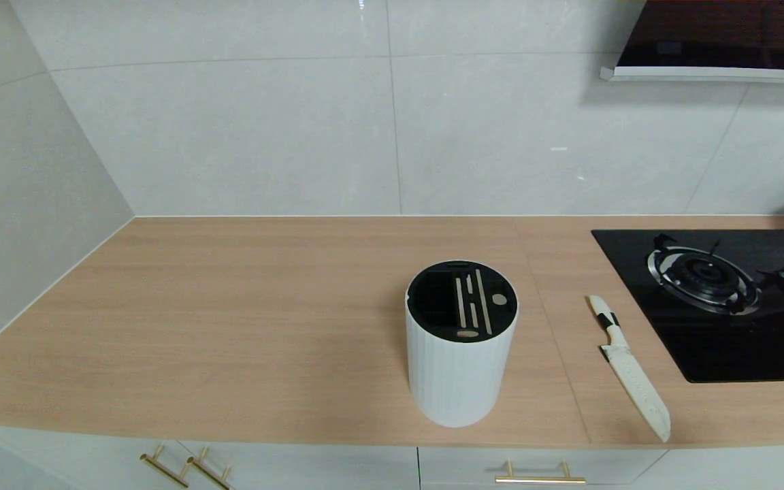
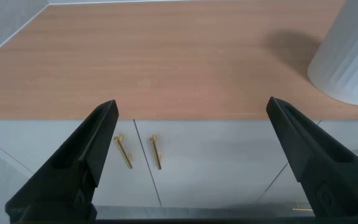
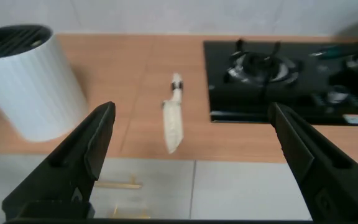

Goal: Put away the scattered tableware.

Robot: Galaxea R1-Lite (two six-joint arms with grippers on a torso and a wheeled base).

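Knife [image 1: 627, 364] flat on table [image 1: 229, 327] between holder [image 1: 461, 344] and hob [image 1: 739, 354] — handle far, blade tip apparently at front edge. Left hand [image 2: 191, 107], right hand [image 3: 192, 109] — both gaping wide, empty.

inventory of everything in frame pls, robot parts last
knife holder: 1, white with black slotted top, upright mid-counter
knife: 1, cream with a black band on the handle, flat between holder and hob
gas hob: 1, black, counter's right end
countertop: 1, light wood
cabinet handles: at least 3, brass-coloured, below the counter edge
range hood: 1, dark, upper right
left claw: open, empty, before the cabinets
right claw: open, empty, facing the knife
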